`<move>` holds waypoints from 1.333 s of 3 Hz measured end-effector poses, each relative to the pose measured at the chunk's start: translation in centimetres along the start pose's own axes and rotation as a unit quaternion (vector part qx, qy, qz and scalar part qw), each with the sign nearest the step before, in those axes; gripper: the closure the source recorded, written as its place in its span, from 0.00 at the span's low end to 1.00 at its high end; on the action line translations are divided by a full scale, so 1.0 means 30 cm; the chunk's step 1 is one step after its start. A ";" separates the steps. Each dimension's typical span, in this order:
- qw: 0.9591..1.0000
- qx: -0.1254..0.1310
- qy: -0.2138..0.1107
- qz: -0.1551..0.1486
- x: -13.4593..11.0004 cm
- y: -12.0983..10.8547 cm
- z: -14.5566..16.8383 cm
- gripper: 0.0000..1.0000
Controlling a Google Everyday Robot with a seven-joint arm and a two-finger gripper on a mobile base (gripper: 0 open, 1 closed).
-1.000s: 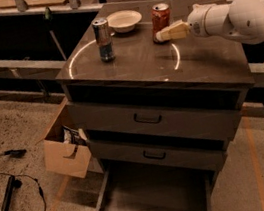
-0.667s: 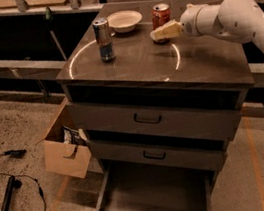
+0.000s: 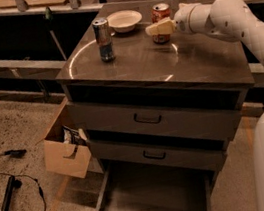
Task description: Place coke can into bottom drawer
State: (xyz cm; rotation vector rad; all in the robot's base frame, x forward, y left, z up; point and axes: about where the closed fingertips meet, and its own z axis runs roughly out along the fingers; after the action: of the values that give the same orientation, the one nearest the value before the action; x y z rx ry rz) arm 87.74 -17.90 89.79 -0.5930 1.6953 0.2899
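The coke can (image 3: 161, 12) is a short red can with a silver top, standing upright at the back of the grey cabinet's top (image 3: 185, 62). My gripper (image 3: 158, 29) reaches in from the right on the white arm and sits right in front of the can, covering its middle. The bottom drawer (image 3: 153, 195) is pulled out at the foot of the cabinet, with a flat bare interior.
A taller silver-and-blue can (image 3: 103, 39) stands at the left of the cabinet top, with a white bowl (image 3: 124, 20) behind it. The two upper drawers (image 3: 147, 119) are shut. An open cardboard box (image 3: 67, 148) sits on the floor at left, with cables nearby.
My gripper has moved left and slightly back along the cabinet top, closing in on the coke can. The can has not moved.
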 end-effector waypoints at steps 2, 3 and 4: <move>1.000 -0.016 -0.001 0.009 -0.060 -0.010 -0.050 0.59; 0.999 -0.041 -0.022 0.011 -0.162 0.006 -0.120 0.83; 0.995 -0.088 -0.043 0.018 -0.240 0.043 -0.220 1.00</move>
State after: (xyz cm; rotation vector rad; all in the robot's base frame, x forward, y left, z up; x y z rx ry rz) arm 82.33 -18.51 98.01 -0.6719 1.6076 0.4882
